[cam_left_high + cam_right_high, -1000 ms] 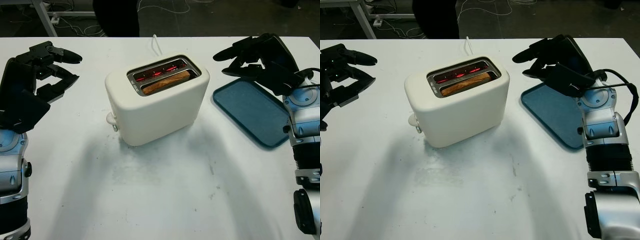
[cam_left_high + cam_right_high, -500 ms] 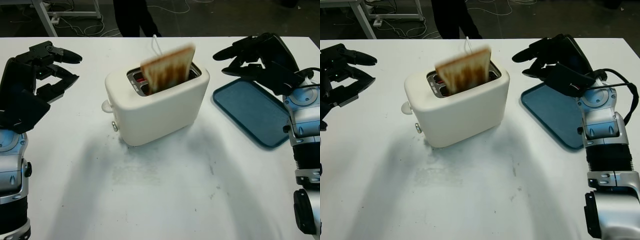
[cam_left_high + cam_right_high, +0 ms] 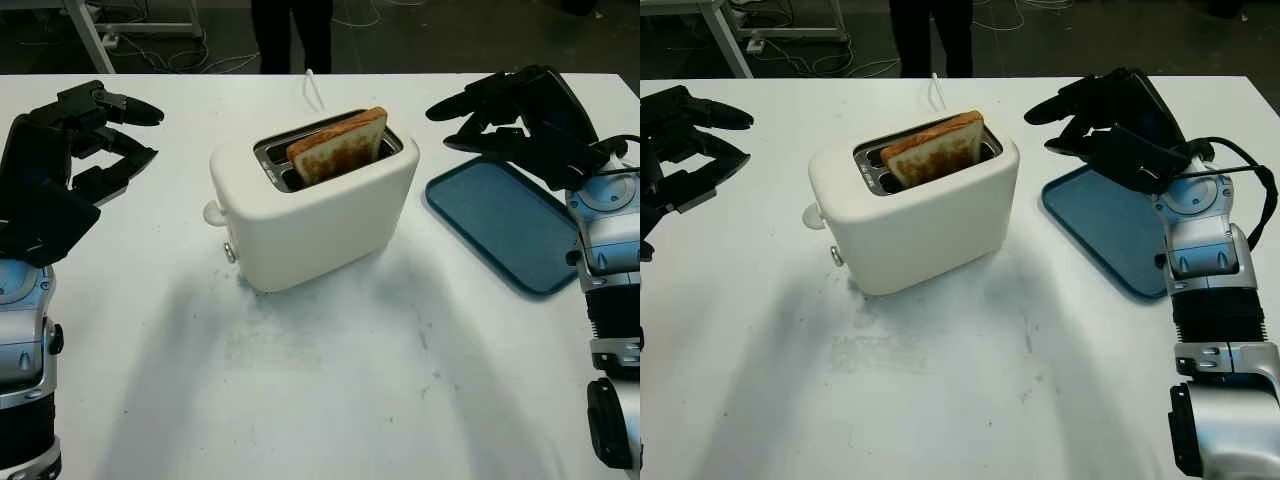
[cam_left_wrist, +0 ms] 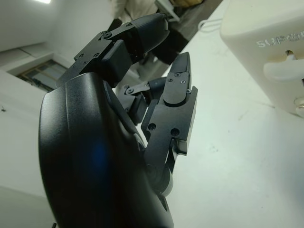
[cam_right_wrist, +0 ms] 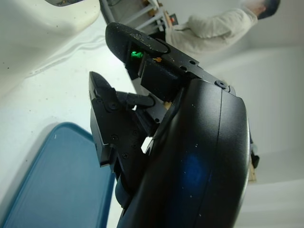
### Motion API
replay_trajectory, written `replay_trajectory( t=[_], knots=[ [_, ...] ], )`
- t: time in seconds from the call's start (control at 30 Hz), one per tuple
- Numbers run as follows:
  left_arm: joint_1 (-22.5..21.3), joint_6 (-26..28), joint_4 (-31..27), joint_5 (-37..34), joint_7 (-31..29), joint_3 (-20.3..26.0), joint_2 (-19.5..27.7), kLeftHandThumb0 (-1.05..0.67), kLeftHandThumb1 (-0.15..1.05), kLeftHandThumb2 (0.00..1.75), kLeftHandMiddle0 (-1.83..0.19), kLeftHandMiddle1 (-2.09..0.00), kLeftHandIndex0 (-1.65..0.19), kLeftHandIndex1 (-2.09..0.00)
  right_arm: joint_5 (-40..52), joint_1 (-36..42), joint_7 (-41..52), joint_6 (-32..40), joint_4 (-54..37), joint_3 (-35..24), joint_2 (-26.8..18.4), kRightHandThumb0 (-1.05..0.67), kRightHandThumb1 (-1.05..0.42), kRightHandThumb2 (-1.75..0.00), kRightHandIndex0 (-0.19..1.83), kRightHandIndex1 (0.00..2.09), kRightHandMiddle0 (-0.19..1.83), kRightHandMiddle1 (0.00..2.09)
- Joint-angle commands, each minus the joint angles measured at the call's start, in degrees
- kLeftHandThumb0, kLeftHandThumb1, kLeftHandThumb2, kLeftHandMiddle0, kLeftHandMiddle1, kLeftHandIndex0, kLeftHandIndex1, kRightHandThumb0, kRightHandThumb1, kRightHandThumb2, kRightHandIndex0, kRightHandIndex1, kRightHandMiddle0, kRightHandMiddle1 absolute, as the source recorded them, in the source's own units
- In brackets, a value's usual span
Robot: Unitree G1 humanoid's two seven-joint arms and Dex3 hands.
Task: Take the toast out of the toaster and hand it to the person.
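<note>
A cream toaster (image 3: 312,202) stands mid-table. A browned slice of toast (image 3: 338,146) sticks up out of its front slot, leaning slightly. My left hand (image 3: 95,135) hovers open at the table's left side, well clear of the toaster. My right hand (image 3: 500,110) hangs open to the right of the toaster, above the far end of the blue tray. A person's legs (image 3: 292,33) stand beyond the table's far edge. The left wrist view shows the toaster's lever (image 4: 285,71) beyond my fingers (image 4: 173,107).
A blue tray (image 3: 503,225) lies on the white table (image 3: 330,380) to the right of the toaster. The toaster's white cord (image 3: 312,88) runs off the far edge. A table frame and cables (image 3: 120,30) sit on the floor behind.
The toast popped up from inside the glowing slot, jumped high, and has settled back, sticking out of the slot. The lever rose. The person stepped rightward behind the table. Both hands stayed still.
</note>
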Motion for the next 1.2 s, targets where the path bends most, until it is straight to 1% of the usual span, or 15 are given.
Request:
replay_trajectory(
  t=[0.0, 0.13, 0.17, 0.27, 0.37, 0.43, 0.5, 0.67, 0.7, 0.73, 0.8, 0.87, 1.0, 1.13, 1.17],
  knots=[
    [0.17, 0.28, -0.52, 0.16, 0.42, 0.16, 0.11, -0.05, 0.92, 0.11, -0.59, -1.19, -0.63, -0.82, 0.83, -2.80, 0.57, -0.84, -0.17, -0.57, -0.53, 0.05, -0.79, 0.00, 0.89, 0.98, 1.18, 0.00],
    [0.14, 1.02, -0.94, 0.36, 0.76, -0.02, -0.18, -0.06, 0.92, 0.10, -0.58, -1.18, -0.62, -0.82, 1.23, -7.58, -0.09, -3.34, 0.81, -1.24, -0.62, 0.05, -0.69, 0.00, 0.90, 0.93, 1.19, 0.01],
    [0.18, 0.79, -0.84, 0.45, 0.80, -0.06, -0.15, -0.06, 0.92, 0.10, -0.58, -1.18, -0.63, -0.82, 1.24, -8.86, -0.20, -3.77, 1.04, -1.32, -0.70, 0.02, -0.64, 0.00, 0.91, 0.85, 1.17, 0.01],
    [0.32, -0.52, -0.21, 0.50, 0.85, -0.04, 0.03, -0.07, 0.91, 0.10, -0.60, -1.19, -0.63, -0.82, 4.13, -13.33, 1.42, -2.11, 1.29, -2.23, 0.20, 0.09, -0.59, -0.01, 0.86, 0.75, 1.08, 0.00],
    [0.51, 0.87, -1.05, 0.43, 0.87, 0.06, 0.07, -0.09, 0.92, 0.10, -0.59, -1.18, -0.63, -0.82, 3.23, -16.63, 1.74, -1.52, 0.26, -1.06, 0.30, 0.01, -0.50, -0.01, 0.79, 0.71, 1.05, 0.00],
    [0.59, 1.35, -1.34, 0.15, 0.88, 0.21, -0.08, -0.09, 0.92, 0.09, -0.59, -1.18, -0.63, -0.81, 2.96, -18.67, 2.81, -1.20, -0.06, -0.05, 0.35, -0.10, -0.46, -0.01, 0.80, 0.71, 1.07, 0.01],
    [0.70, 1.05, -1.30, 0.24, 0.87, 0.22, 0.00, -0.07, 0.92, 0.10, -0.58, -1.17, -0.63, -0.80, 1.71, -20.56, 3.80, -1.66, -0.53, 1.60, 0.14, -0.12, -0.43, 0.00, 0.80, 0.71, 1.08, 0.02],
    [0.73, 0.53, -1.16, 0.95, 0.83, 0.10, 0.26, -0.08, 0.92, 0.09, -0.60, -1.16, -0.63, -0.80, -2.73, -23.89, 4.44, -9.46, 3.10, 6.14, 0.36, -0.25, -0.39, 0.00, 0.90, 0.73, 1.12, 0.04],
    [0.68, 0.76, -1.19, 0.73, 0.77, 0.15, 0.11, -0.08, 0.92, 0.09, -0.60, -1.16, -0.63, -0.79, -5.61, -24.60, 3.33, -11.32, 4.04, 7.71, 0.01, -0.35, -0.39, 0.00, 0.96, 0.70, 1.14, 0.05],
    [0.64, 0.81, -1.18, 0.69, 0.74, 0.14, 0.07, -0.08, 0.92, 0.09, -0.60, -1.16, -0.63, -0.79, -7.76, -25.25, 2.69, -12.73, 4.95, 8.93, -0.16, -0.56, -0.43, -0.01, 1.08, 0.56, 1.17, 0.05],
    [0.58, 1.02, -1.24, 0.68, 0.76, 0.06, 0.01, -0.08, 0.92, 0.09, -0.60, -1.16, -0.64, -0.79, -10.30, -26.82, 3.69, -15.17, 7.33, 11.31, -0.11, -0.69, -0.49, -0.02, 1.20, 0.38, 1.20, 0.04],
    [0.51, 0.46, -0.89, 0.69, 0.75, 0.04, 0.04, -0.07, 0.92, 0.08, -0.61, -1.16, -0.64, -0.79, -12.70, -27.99, 3.90, -16.89, 9.21, 13.29, 0.15, -0.81, -0.58, -0.03, 1.26, 0.29, 1.20, 0.03],
    [0.43, 0.42, -0.86, 0.37, 0.99, 0.08, -0.42, -0.08, 0.92, 0.08, -0.61, -1.15, -0.65, -0.78, -19.03, -29.79, 1.42, -21.32, 12.39, 17.26, 0.27, -1.01, -0.73, -0.04, 1.30, 0.26, 1.18, 0.01],
    [0.41, 0.23, -0.68, 0.12, 0.88, 0.05, -0.56, -0.08, 0.92, 0.09, -0.61, -1.15, -0.64, -0.78, -22.84, -30.75, -1.24, -25.05, 14.86, 19.44, 0.98, -1.05, -0.80, -0.01, 1.12, 0.31, 1.13, 0.00],
    [0.39, 0.13, -0.64, 0.12, 0.88, 0.02, -0.57, -0.07, 0.92, 0.09, -0.61, -1.16, -0.64, -0.78, -23.95, -30.99, -2.31, -26.00, 15.38, 19.95, 1.06, -1.05, -0.82, -0.01, 1.06, 0.43, 1.13, 0.01]
  ],
)
